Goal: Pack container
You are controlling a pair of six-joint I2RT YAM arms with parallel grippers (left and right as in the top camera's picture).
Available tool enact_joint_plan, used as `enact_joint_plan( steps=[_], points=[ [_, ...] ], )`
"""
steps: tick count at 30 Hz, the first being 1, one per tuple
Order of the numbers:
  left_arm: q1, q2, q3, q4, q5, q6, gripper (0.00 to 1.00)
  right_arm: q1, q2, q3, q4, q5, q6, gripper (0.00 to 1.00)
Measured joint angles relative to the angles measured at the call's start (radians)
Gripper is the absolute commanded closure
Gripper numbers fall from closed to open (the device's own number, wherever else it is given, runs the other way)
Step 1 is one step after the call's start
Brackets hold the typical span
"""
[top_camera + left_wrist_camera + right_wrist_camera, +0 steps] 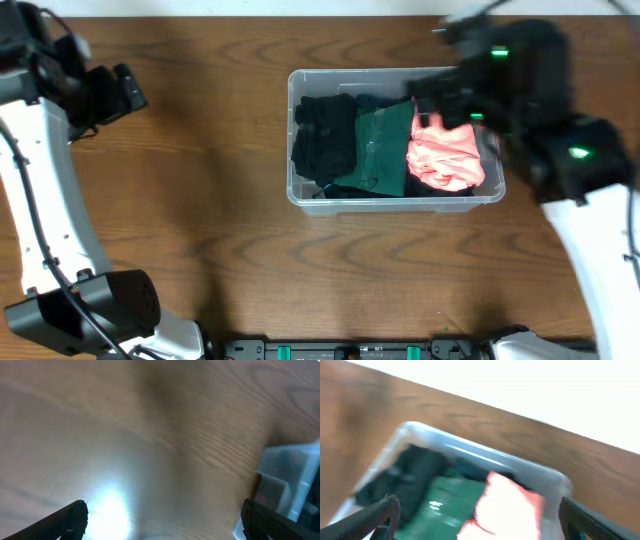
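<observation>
The clear plastic container (pixel 296 190) sits mid-table. It holds a black garment (pixel 323 135) at its left, a dark green garment (pixel 380 145) in the middle and a pink garment (pixel 445 157) at its right. My right gripper (pixel 440 100) hovers above the container's right half, open and empty; in the right wrist view its fingers (pixel 480 520) spread wide over the green (pixel 445 505) and pink (pixel 507 505) garments. My left gripper (pixel 125 92) is at the far left over bare table, open and empty (pixel 162 520). The container's corner (pixel 290 480) shows at the right of the left wrist view.
The wooden table (pixel 200 230) surrounds the container. The white table edge (pixel 520 385) lies beyond the container in the right wrist view. A bright glare spot (pixel 107 505) lies on the wood below the left gripper.
</observation>
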Motion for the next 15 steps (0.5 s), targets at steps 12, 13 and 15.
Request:
enact_joint_plan(
  steps=[12, 13, 15],
  points=[
    [-0.083, -0.002, -0.079, -0.021, 0.033, 0.068, 0.02, -0.325, 0.024, -0.056, -0.172, 0.03, 0.059, 0.01],
    [-0.083, -0.004, -0.079, -0.021, 0.034, 0.07, 0.02, -0.338, 0.005, -0.083, -0.172, 0.03, 0.06, 0.01],
    [-0.085, -0.014, -0.081, -0.021, 0.034, 0.077, 0.02, -0.359, -0.056, -0.162, -0.163, 0.029, 0.063, 0.01]
  ],
)
